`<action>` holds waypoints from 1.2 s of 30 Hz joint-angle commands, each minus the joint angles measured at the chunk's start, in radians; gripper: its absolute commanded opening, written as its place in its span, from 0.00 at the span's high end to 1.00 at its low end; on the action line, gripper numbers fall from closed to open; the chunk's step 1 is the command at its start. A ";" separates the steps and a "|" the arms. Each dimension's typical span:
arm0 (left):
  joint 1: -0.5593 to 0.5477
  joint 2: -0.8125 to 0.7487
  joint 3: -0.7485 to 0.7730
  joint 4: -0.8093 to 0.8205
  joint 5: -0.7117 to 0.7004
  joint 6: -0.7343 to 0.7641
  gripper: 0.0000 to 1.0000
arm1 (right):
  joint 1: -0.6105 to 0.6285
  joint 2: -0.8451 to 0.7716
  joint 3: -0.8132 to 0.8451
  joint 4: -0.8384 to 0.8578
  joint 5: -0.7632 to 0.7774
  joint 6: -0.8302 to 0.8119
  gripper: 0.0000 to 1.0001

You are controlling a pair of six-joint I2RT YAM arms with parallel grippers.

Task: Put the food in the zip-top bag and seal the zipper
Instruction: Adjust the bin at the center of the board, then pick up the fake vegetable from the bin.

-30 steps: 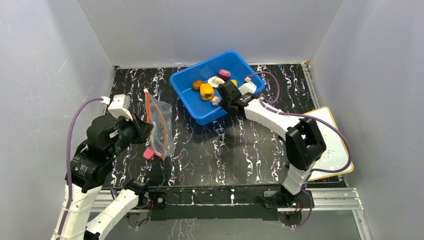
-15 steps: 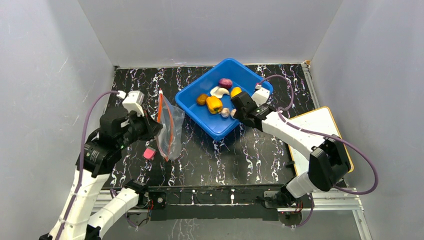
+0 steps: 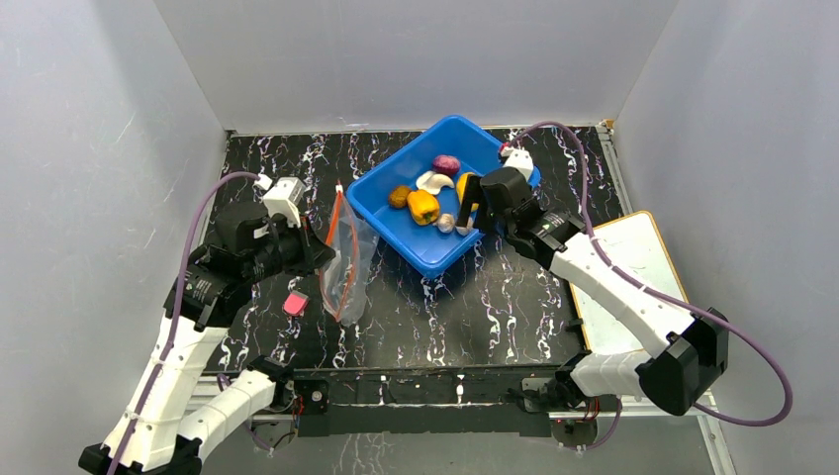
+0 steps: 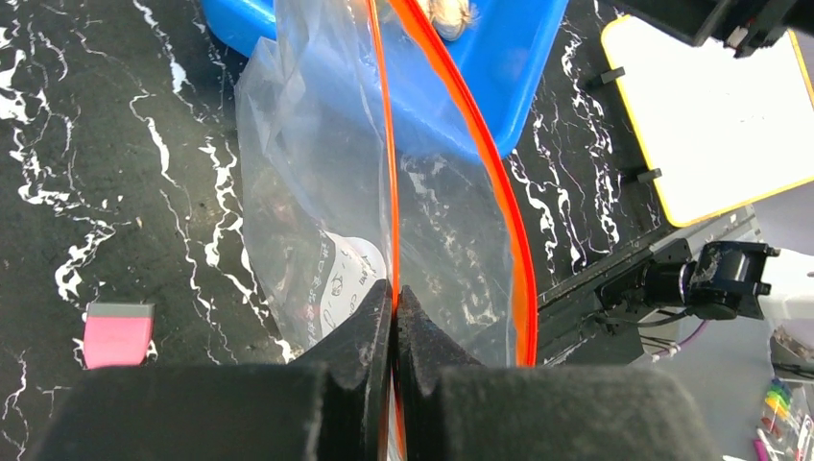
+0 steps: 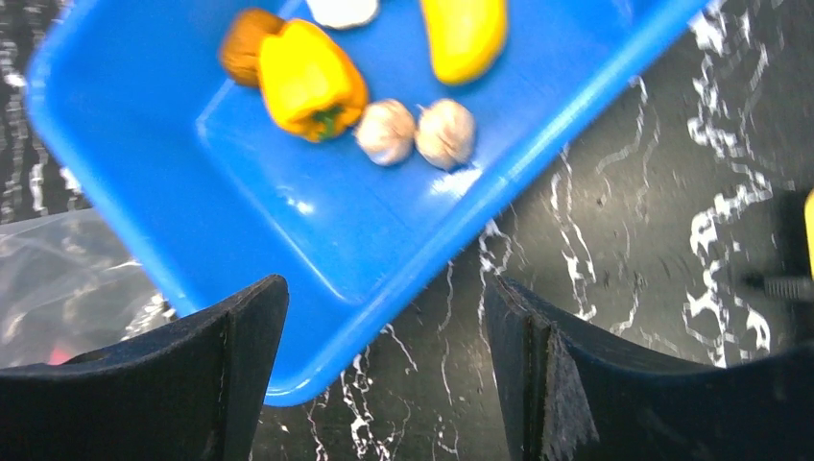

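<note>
Zip-top bag (image 3: 346, 262) dangles toward the tabletop's left edge from the left gripper (image 4: 394, 322) pinching its zipper (image 4: 387, 144), while the food (image 3: 423, 206) sits in the blue bin (image 3: 427, 247) just to its right, by the wide-open right gripper (image 5: 384, 317).

counts, kind by kind

one blue bin (image 3: 416, 245) holds seven foods (image 3: 423, 206): one pepper (image 5: 307, 82), one yellow fruit (image 5: 464, 34), one brown lump (image 3: 399, 196), one purple piece (image 3: 446, 164), one white bit (image 3: 432, 181) and two beige bulbs (image 5: 386, 132) (image 5: 444, 132). one clear bag (image 3: 348, 265), with one red zipper (image 4: 384, 144) parted into two strips. one pink block (image 3: 294, 303). one white board (image 3: 638, 242). one black table (image 3: 495, 307). three grey walls (image 3: 396, 59). two arms (image 3: 188, 327) (image 3: 613, 292), each with one gripper, so two in all: the left gripper (image 4: 394, 290) and the right gripper (image 5: 384, 285), two fingers on each, four fingers together.
</note>
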 commanded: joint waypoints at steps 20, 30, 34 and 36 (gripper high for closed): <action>0.002 0.055 -0.028 -0.017 0.030 0.069 1.00 | -0.003 0.504 0.234 0.350 -0.175 -0.313 0.17; 0.001 0.020 -0.109 -0.009 0.049 0.059 1.00 | -0.003 0.687 0.370 0.336 -0.196 -0.377 0.15; 0.001 0.010 -0.113 -0.013 0.056 0.047 1.00 | -0.002 0.728 0.401 0.339 -0.161 -0.415 0.15; 0.002 0.002 -0.122 -0.011 0.061 0.043 1.00 | -0.002 0.749 0.415 0.331 -0.159 -0.424 0.15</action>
